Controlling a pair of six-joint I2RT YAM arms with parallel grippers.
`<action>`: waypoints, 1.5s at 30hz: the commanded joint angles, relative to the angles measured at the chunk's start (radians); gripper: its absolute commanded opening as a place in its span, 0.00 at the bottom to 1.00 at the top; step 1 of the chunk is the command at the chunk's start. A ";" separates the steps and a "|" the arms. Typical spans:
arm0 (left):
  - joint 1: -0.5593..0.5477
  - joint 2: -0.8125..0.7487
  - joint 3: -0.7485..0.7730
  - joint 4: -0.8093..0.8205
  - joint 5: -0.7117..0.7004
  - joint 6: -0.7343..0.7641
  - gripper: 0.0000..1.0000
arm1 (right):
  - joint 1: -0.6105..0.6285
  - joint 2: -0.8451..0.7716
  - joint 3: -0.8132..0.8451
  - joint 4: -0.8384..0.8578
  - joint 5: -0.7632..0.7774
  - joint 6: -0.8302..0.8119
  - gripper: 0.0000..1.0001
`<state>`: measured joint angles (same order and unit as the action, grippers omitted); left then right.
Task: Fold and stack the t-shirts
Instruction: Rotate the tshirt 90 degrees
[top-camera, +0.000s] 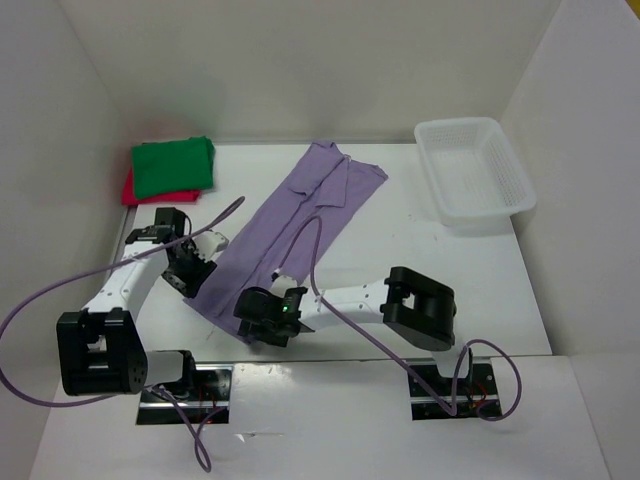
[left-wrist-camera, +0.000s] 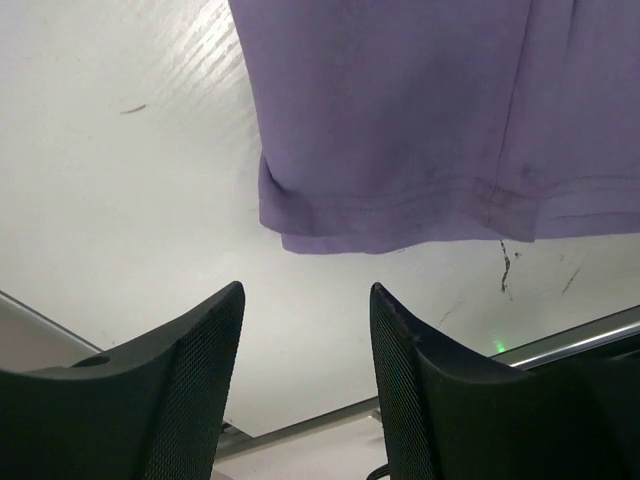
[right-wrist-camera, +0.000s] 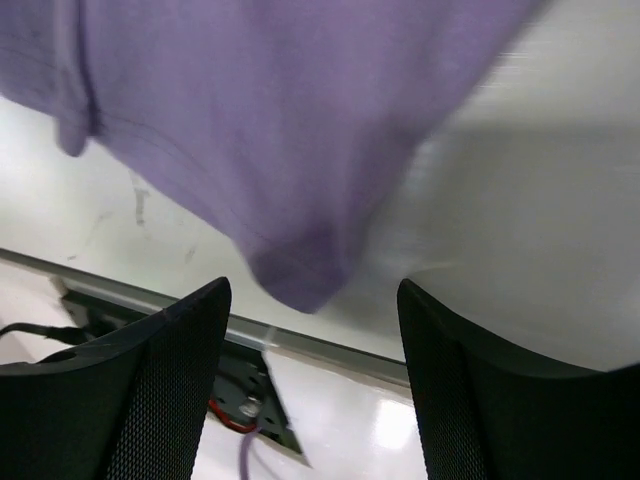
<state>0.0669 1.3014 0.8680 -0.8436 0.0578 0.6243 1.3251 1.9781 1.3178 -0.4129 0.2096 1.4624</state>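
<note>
gaping beside lavender shirt (top-camera: 290, 220): left tool (left-wrist-camera: 307, 290), right tool (right-wrist-camera: 315, 285)

Arms (top-camera: 128, 285): white links, bulky black joint housings.
Pincer fingers (left-wrist-camera: 190, 385): black, finely dimpled inner faces.
Cables (top-camera: 313, 250): thin, lavender, one per arm.
Base plates (top-camera: 215, 385): black, with red wiring.

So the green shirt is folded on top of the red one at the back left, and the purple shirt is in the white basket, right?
Not quite. The purple shirt is not in the white basket; it lies stretched out on the table, as the top view shows. The green shirt does sit on the red shirt, back left.
</note>
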 joint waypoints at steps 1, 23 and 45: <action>0.010 -0.033 -0.026 0.003 -0.042 0.002 0.61 | 0.003 0.086 0.050 -0.027 0.008 0.012 0.73; -0.010 -0.045 0.118 -0.066 0.016 -0.020 0.71 | -0.031 -0.439 -0.521 -0.085 -0.022 0.187 0.00; -0.439 -0.085 0.270 -0.063 0.047 -0.077 0.81 | 0.045 -1.621 -0.896 -0.535 -0.015 0.404 0.56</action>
<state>-0.2951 1.2846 1.0813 -0.9184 0.0742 0.5236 1.3621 0.3885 0.4477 -0.8192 0.1589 1.8221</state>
